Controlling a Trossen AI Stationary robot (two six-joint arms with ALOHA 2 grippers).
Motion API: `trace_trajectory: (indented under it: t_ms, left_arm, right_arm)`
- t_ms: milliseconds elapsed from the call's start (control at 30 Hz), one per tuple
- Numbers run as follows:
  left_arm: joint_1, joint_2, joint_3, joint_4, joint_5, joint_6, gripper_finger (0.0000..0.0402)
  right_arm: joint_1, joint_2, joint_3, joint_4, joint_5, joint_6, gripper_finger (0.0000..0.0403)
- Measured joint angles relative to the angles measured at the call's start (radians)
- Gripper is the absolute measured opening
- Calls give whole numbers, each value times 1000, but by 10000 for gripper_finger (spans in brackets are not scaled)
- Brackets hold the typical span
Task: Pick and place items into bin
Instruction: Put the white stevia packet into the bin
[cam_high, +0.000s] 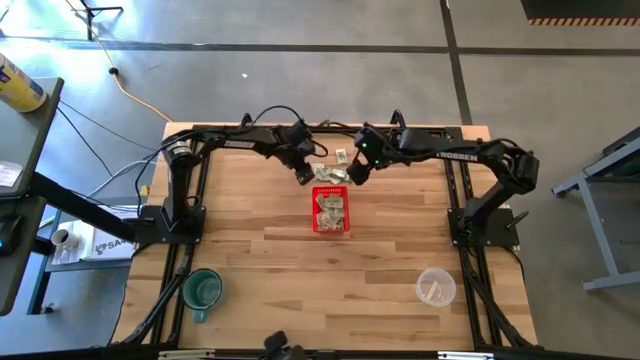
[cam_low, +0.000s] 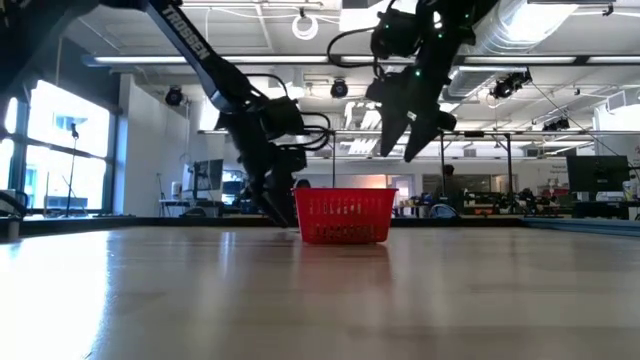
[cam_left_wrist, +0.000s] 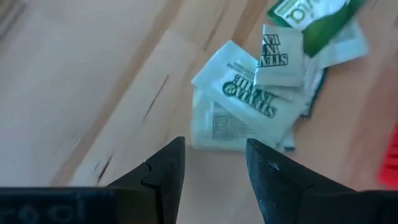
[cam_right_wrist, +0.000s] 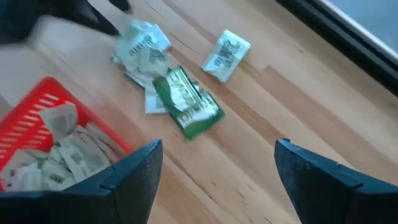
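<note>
— Butcher-block table (cam_high: 300, 270), with the red basket (cam_high: 330, 211) near its middle. Where do the loose packets lie from that basket?

— Just beyond its far edge: a small heap of white-and-green sweetener packets (cam_high: 322, 174), with one stray packet (cam_high: 342, 156) a little farther back. The basket already holds several.

— Which arm is nearer the heap?

— The left gripper (cam_high: 303, 176) sits low just beside the basket's far left corner, fingers parted with nothing between them. Its wrist view shows the heap (cam_left_wrist: 261, 93) directly ahead of the tips, close but untouched.

— And the right gripper (cam_high: 356, 172)?

— Raised above the basket's far right corner, spread wide and empty. I'd judge the left better placed: a short push forward, then close.
</note>
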Motion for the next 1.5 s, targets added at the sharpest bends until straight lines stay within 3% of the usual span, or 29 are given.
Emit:
trace_trajectory:
  t_ms: [267, 367, 533, 600, 767, 900, 1000, 1100, 1167, 1333, 1500]
  left_arm:
    - [-28, 38, 2, 42, -37, 112, 193]
    - [-25, 42, 13, 57, -38, 118, 152]
    - [1, 48, 34, 60, -44, 161, 41]
    - [10, 48, 45, 41, -71, 163, 21]
    - [64, 48, 80, -103, -109, 169, 38]
    - [100, 46, 106, -233, -89, 141, 22]
    - [116, 45, 132, -319, 56, 68, 25]
    - [96, 17, 167, -340, 256, 29, 54]
    - [61, -34, 174, -361, 323, 20, 73]
    - [-79, -207, 173, -411, 223, 11, 72]
    - [-214, -354, 174, -419, 37, -68, 51]
  right_arm:
    - [0, 0, 0, 2, 49, -30, 300]
    - [0, 0, 0, -15, 56, -36, 300]
    - [1, 0, 0, -40, 62, -37, 300]
    - [1, 0, 0, -49, 62, -36, 301]
    - [1, 0, 0, -78, 62, -45, 301]
    - [0, 0, 0, -87, 58, -56, 301]
    - [-21, 3, 0, -75, 5, -19, 300]
    - [-94, 37, 0, -25, -148, 98, 301]
    - [-139, 76, 0, 20, -209, 142, 301]
    - [-174, 202, 49, 80, -235, 143, 300]
    - [-166, 399, 256, 20, -216, 94, 300]
